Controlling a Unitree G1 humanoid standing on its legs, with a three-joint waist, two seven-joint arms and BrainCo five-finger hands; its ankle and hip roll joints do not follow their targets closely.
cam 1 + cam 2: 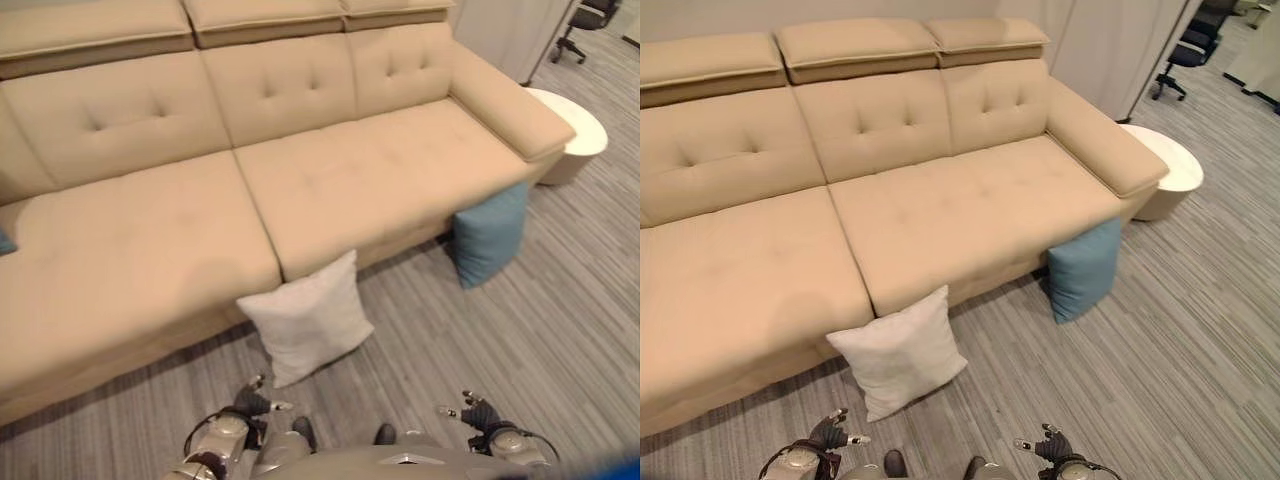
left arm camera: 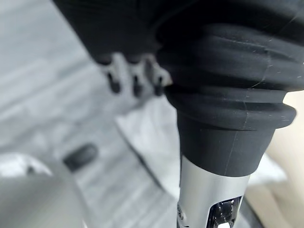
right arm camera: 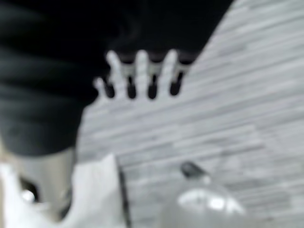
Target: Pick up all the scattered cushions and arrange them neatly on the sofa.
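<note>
A white cushion [image 1: 305, 318] stands on the floor, leaning against the front of the beige sofa [image 1: 140, 250] near its middle. A blue cushion [image 1: 490, 233] leans upright against the sofa's front at its right end, under the armrest. A sliver of another blue cushion [image 1: 5, 242] shows on the seat at the far left edge. My left hand [image 1: 250, 405] hangs low just in front of the white cushion, fingers [image 2: 135, 78] relaxed and empty. My right hand [image 1: 480, 415] is low at the right over bare floor, fingers [image 3: 142, 76] straight and empty.
A round white side table [image 1: 570, 130] stands just past the sofa's right armrest. An office chair [image 1: 1185, 50] is at the far right back. Grey striped carpet [image 1: 560, 340] runs in front of the sofa.
</note>
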